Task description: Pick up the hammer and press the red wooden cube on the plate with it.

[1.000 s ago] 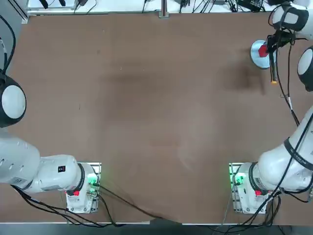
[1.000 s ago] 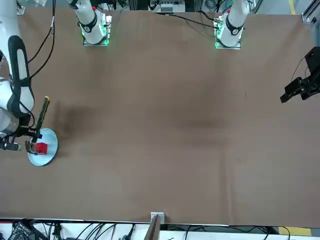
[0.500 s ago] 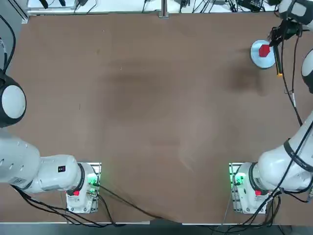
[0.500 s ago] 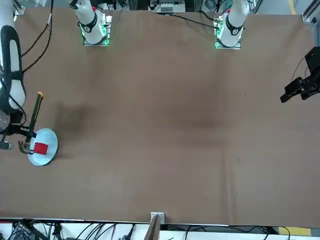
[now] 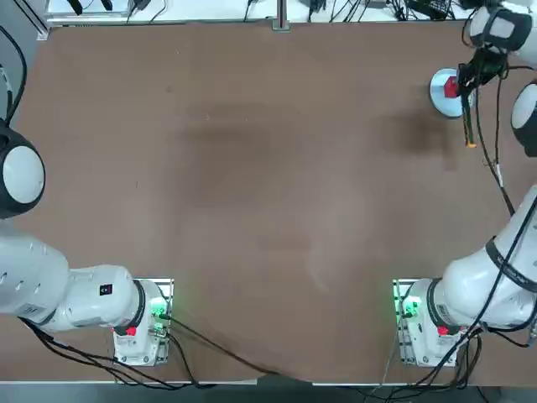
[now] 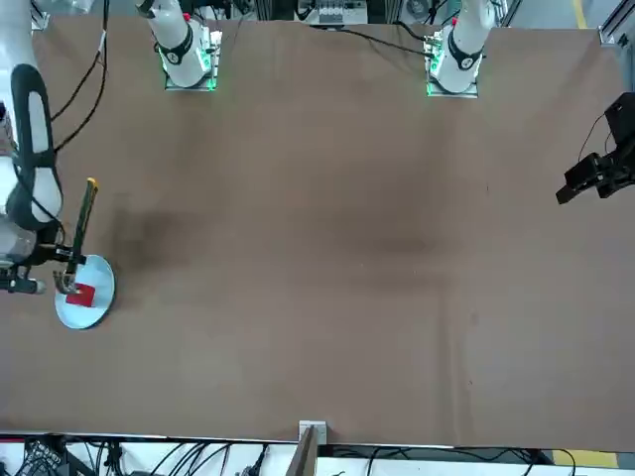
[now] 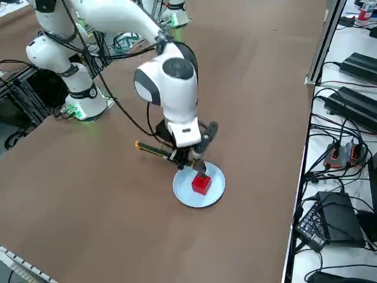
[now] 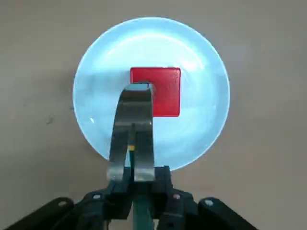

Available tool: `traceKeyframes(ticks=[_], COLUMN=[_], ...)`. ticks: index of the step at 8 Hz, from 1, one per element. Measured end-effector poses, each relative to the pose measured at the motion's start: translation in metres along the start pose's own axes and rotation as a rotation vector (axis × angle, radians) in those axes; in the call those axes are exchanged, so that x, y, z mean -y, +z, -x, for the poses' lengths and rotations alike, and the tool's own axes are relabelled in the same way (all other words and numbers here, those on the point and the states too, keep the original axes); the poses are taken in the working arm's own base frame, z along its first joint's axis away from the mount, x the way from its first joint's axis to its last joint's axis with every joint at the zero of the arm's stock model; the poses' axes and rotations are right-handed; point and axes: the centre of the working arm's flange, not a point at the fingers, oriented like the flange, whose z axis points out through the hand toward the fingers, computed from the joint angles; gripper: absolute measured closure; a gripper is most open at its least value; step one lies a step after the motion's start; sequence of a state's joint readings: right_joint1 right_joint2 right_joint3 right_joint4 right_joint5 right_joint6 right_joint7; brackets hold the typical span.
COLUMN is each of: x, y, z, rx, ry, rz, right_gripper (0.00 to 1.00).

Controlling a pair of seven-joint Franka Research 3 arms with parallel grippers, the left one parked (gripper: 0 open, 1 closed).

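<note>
The light-blue plate [image 8: 204,100] lies near the table's far right corner, also seen as plate [image 5: 437,92], plate [image 6: 101,297] and plate [image 7: 213,190]. The red wooden cube [image 8: 165,93] sits at its middle; cube [image 5: 451,86], cube [image 6: 81,296], cube [image 7: 201,184]. My right gripper [image 7: 187,155] hangs just above the plate, shut on the hammer [image 7: 154,150] near its head. The metallic head [image 8: 135,117] points down onto one edge of the cube's top; whether they touch is unclear. The dark handle [image 5: 468,117] runs back towards the robot to its orange tip [image 6: 91,183].
The table's right edge runs close past the plate [image 7: 306,147], with cables and power bricks on a white bench beyond. The right arm's cable [image 5: 495,159] hangs near the handle. Bare brown tabletop [image 5: 252,168] spreads to the left.
Half a second ago the hammer hung off to the plate's right side with the cube fully exposed. It has swung back, and its head is over the cube again.
</note>
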State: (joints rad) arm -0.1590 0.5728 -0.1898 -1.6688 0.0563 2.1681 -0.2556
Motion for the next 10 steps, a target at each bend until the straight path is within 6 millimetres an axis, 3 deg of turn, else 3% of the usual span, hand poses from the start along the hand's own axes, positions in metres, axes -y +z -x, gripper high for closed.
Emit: traceKeyframes(ticks=[1,4,5,8,9,10], x=[0.0,0.001,0.0,-0.002,0.0,0.006], y=[-0.005,-0.058,-0.06,-0.002,0.006,-0.005], z=[-0.002,-0.002,0.0,-0.004,-0.007,-0.01], rx=[-0.012,-0.037,-0.027,0.005,0.001,-0.016], ry=[-0.003,-0.018,-0.017,-0.018,-0.024,-0.037], rz=[0.002,0.002,-0.001,0.007,0.01,0.01], right_gripper=[0.79,0.79,0.79,0.79,0.79,0.79])
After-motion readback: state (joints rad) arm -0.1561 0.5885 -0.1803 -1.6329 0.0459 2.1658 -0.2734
